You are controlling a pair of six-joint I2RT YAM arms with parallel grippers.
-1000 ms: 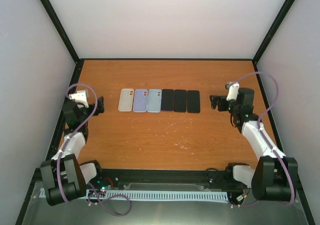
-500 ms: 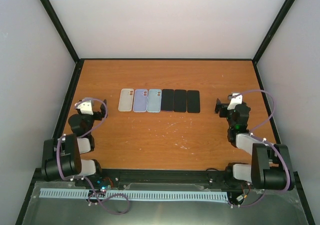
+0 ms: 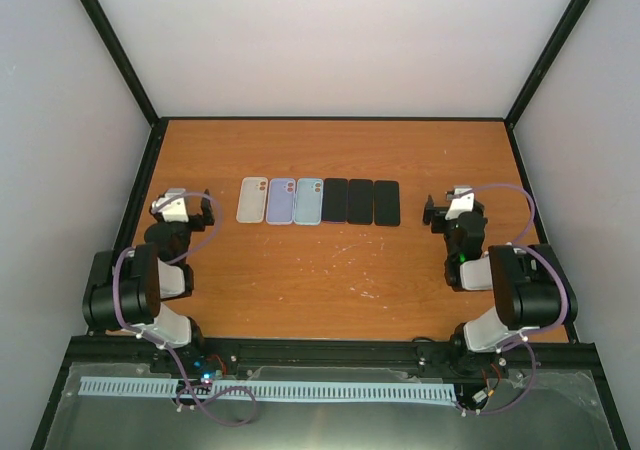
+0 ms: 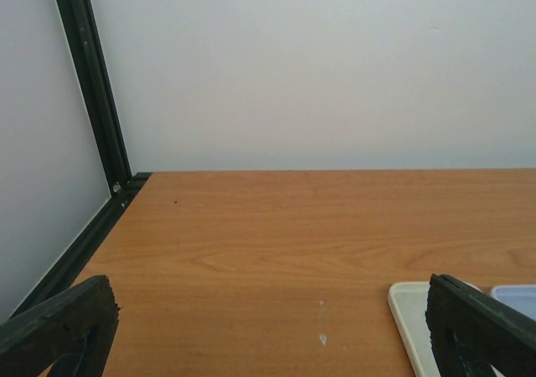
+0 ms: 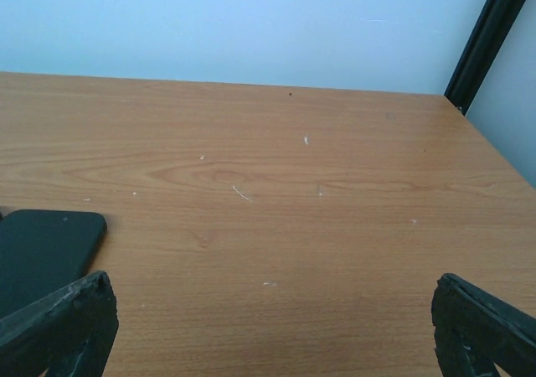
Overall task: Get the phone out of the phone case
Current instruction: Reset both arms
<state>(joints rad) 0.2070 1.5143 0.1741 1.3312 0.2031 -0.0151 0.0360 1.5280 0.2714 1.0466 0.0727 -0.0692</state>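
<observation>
Bright, even, diffuse light from above; no hard shadows. White enclosure walls (image 3: 330,40) near washed out in top view. Orange-brown wooden tabletop (image 3: 330,270) evenly lit, no glare. Left gripper (image 4: 268,331): black fingertips (image 4: 63,327) soft, out of focus at frame corners; wood ahead of it slightly blurred. Right gripper (image 5: 272,327): view cooler, wall beyond it bluish; wood grain ahead sharper.

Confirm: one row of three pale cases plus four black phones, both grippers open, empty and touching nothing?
Wrong on the count: there are three black phones, not four, as the top external view shows. The rest holds: three pale cases lie in the same row, and the left gripper and right gripper are open, empty and touching nothing.
</observation>
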